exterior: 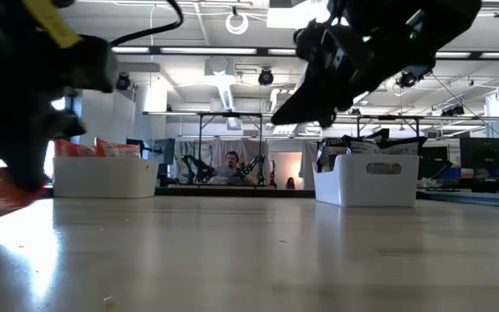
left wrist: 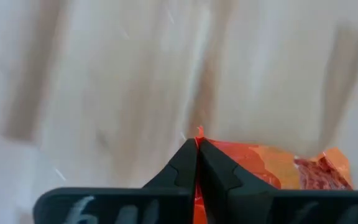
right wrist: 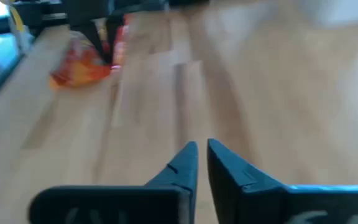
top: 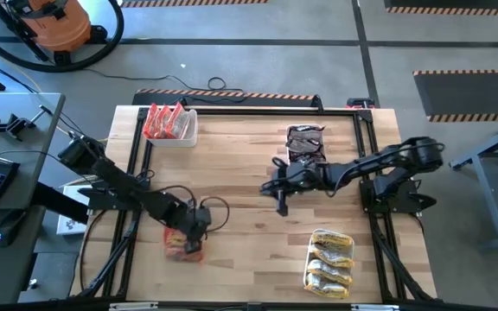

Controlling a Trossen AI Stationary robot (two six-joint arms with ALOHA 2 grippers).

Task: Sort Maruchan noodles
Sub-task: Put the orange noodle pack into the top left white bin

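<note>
A red-orange Maruchan noodles packet [top: 182, 246] is near the table's front left, with my left gripper [top: 195, 238] shut on it; the right wrist view shows it too [right wrist: 78, 67]. My right gripper [top: 282, 200] hangs over the table's middle, above the wood [exterior: 312, 104]. Its fingers [right wrist: 202, 148] stand a narrow gap apart with nothing between them. More red packets [top: 164, 121] stand in a white bin at the far left. Dark packets [top: 306, 142] lie at the far middle, and yellow-white ones [top: 329, 259] at the near right. My left gripper pinches the red-orange packet by a crinkled edge [left wrist: 199, 132] between its two fingers. The fingers come steeply from above, pointing down. The rest of the packet [left wrist: 284, 168] spreads out beside the fingers. Whether it is clear of the table I cannot tell.
A white bin [exterior: 104, 176] holds the red packets and another white bin [exterior: 369, 178] stands far right of it in the low view. A black frame rail [top: 249, 108] runs along the table's far edge. Bare wood [top: 240, 250] lies between the two grippers.
</note>
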